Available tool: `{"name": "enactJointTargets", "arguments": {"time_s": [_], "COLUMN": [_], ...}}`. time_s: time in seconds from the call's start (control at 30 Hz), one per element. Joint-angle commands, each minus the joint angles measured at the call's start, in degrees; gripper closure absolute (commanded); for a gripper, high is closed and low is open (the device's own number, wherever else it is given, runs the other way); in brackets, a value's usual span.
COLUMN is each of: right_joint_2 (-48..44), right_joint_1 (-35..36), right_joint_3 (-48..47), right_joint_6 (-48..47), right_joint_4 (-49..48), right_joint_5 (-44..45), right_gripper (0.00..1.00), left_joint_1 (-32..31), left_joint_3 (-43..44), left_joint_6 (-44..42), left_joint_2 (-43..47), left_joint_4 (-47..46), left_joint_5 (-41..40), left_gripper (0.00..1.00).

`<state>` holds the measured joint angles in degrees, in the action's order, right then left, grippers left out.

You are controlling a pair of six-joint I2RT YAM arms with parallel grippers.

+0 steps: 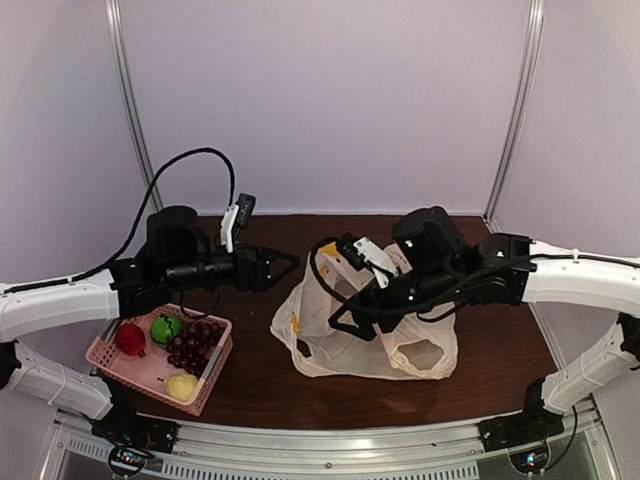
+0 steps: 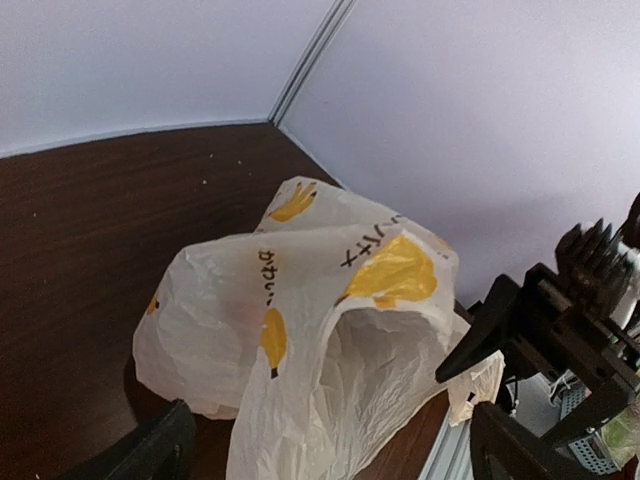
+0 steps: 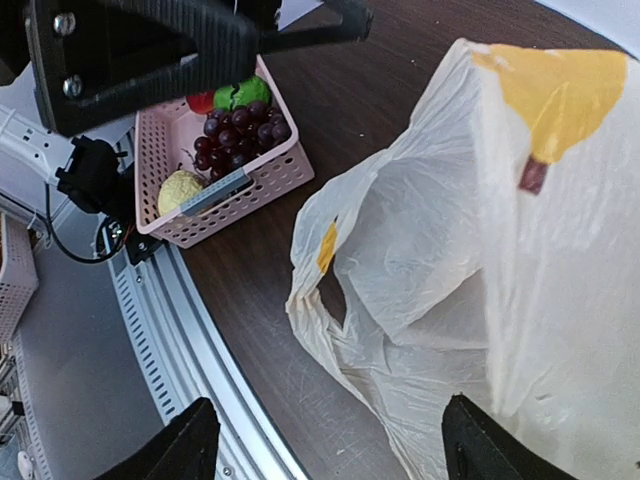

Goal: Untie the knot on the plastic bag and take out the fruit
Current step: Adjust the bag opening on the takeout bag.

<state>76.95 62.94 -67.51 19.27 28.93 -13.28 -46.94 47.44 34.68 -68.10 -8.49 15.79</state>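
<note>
The plastic bag (image 1: 420, 355) lies slumped on the tabletop (image 1: 252, 392) beneath the right gripper (image 1: 345, 322), spread wide; the left gripper (image 1: 283, 265), also spread, sits just left.

A lab test booth: plain white walls (image 1: 330, 100), aluminium frame rail (image 1: 330, 455).

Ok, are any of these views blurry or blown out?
Top external: soft even light, no glare, the plastic bag clear enough. Left wrist: bag creases fairly sharp, print readable. Right wrist: the bag's near side is bright and blurred; the pink basket is sharper.
</note>
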Motion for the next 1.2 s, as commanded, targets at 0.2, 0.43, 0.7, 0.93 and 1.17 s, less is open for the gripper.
{"name": "enactJointTargets", "arguments": {"time_s": [0.2, 0.43, 0.7, 0.93, 1.17], "right_joint_2": [10.02, 11.47, 10.54, 10.89, 14.91], "right_joint_1": [-0.93, -1.96, -5.86, -12.87, -21.4], "right_joint_3": [-6.03, -6.33, -2.71, 1.15, 1.5], "right_joint_6": [-2.98, -2.58, -2.44, -5.49, -7.3], "right_joint_4": [9.62, 13.2, 10.51, 5.09, -2.68], "right_joint_5": [20.16, 32.16, 32.56, 31.14, 27.81], "right_gripper": [0.24, 0.23, 0.28, 0.32, 0.34], "left_joint_1": [-0.17, -2.12, -4.48, -4.57, -4.62], "left_joint_3": [-3.11, -2.35, -0.35, -0.8, -3.91], "left_joint_6": [4.55, 4.02, 8.37, 5.73, 2.6], "left_joint_2": [-11.22, -17.71, -27.02, -25.03, -20.65], "left_joint_4": [-3.11, -7.81, -21.8, -15.65, -9.47], "left_joint_5": [1.41, 0.79, 6.5, 4.59, 6.34], "left_gripper": [0.02, 0.02, 0.36, 1.0, 1.0]}}
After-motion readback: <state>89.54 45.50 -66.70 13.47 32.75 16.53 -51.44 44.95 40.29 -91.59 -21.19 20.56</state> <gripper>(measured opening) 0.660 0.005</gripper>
